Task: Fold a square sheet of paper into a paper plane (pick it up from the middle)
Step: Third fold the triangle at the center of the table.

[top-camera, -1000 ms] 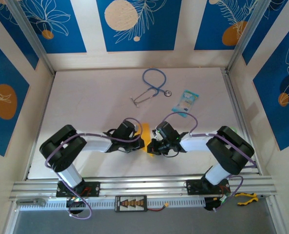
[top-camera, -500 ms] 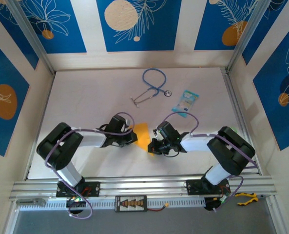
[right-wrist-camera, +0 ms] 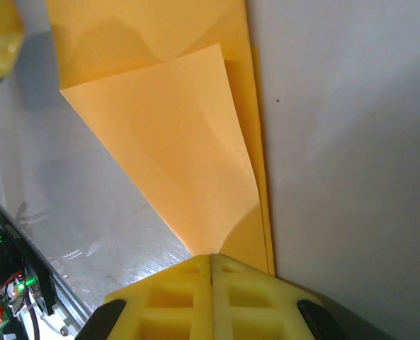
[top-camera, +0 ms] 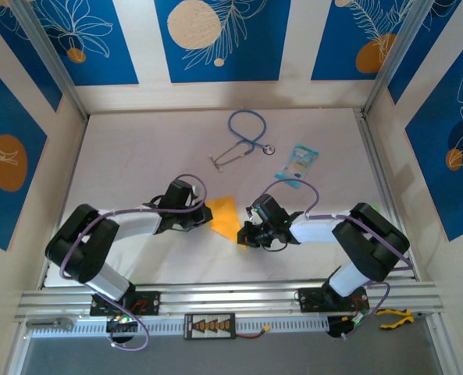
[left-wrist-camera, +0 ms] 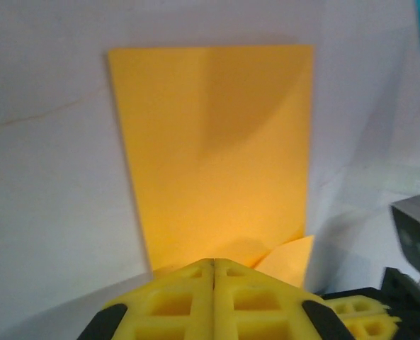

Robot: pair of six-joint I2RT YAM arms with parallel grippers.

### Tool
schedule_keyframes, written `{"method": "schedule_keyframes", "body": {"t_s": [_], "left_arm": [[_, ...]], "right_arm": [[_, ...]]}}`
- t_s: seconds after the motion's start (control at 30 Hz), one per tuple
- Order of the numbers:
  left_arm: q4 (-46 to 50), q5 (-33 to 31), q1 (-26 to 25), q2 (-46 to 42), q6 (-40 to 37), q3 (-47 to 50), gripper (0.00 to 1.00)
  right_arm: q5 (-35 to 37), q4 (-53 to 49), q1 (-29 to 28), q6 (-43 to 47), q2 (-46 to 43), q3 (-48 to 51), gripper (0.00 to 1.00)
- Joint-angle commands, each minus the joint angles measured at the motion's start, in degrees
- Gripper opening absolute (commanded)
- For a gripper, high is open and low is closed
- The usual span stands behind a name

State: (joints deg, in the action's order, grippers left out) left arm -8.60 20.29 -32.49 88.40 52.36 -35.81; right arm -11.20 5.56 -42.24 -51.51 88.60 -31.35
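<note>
- We see the square sheet of paper (top-camera: 223, 216) lying on the table (top-camera: 129, 156) near the arm bases, between the two grippers. It is partly folded, with a crease down its length and one flap doubled over.
- The right gripper (right-wrist-camera: 211, 258) has its jaws closed tight. The raised flap narrows straight into the seam between them, so we judge that it is pinching that folded corner. The hold makes sense, since it pins the layers so the fold cannot spring open.
- The left gripper (left-wrist-camera: 213, 263) is also closed, its fingers pressed together with no gap. The near edge of the paper meets its tips, but we cannot tell whether it nips that edge or merely rests against it.
- From overhead, the left gripper (top-camera: 205, 220) sits at the paper's left side and the right gripper (top-camera: 242, 237) at its near right corner. They face each other across the paper, so one side can anchor while the other works a crease.
- We judge the folding to be at an early stage. The shape is a broad tapered panel, not yet a slim dart.
- The stethoscope (top-camera: 243, 141) and the light-blue packet (top-camera: 297, 164) lie well apart toward the far side, out of the way of the folding spot.
</note>
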Motion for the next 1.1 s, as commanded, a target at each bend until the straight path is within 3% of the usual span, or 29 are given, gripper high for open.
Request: {"method": "schedule_keyframes", "body": {"t_s": [0.0,0.33,0.73,1.07], "left_arm": [[-1.87,0.47,-0.32,-2.5,0.0,1.21,0.08],[-11.84,4.51,-4.0,3.44,2.31,4.41,0.06],[-6.35,-1.24,-4.05,7.37,-1.38,5.54,0.01],[-4.61,-1.21,-4.05,6.97,-1.91,4.24,0.0]], "right_arm": [[1.54,-6.7,0.48,1.03,0.59,1.53,0.0],[1.21,-6.62,0.53,0.62,0.89,0.9,0.0],[-4.29,-8.65,0.75,4.13,-3.65,-5.41,0.04],[-7.61,-11.08,-1.09,8.66,9.37,-16.88,0.05]]}}
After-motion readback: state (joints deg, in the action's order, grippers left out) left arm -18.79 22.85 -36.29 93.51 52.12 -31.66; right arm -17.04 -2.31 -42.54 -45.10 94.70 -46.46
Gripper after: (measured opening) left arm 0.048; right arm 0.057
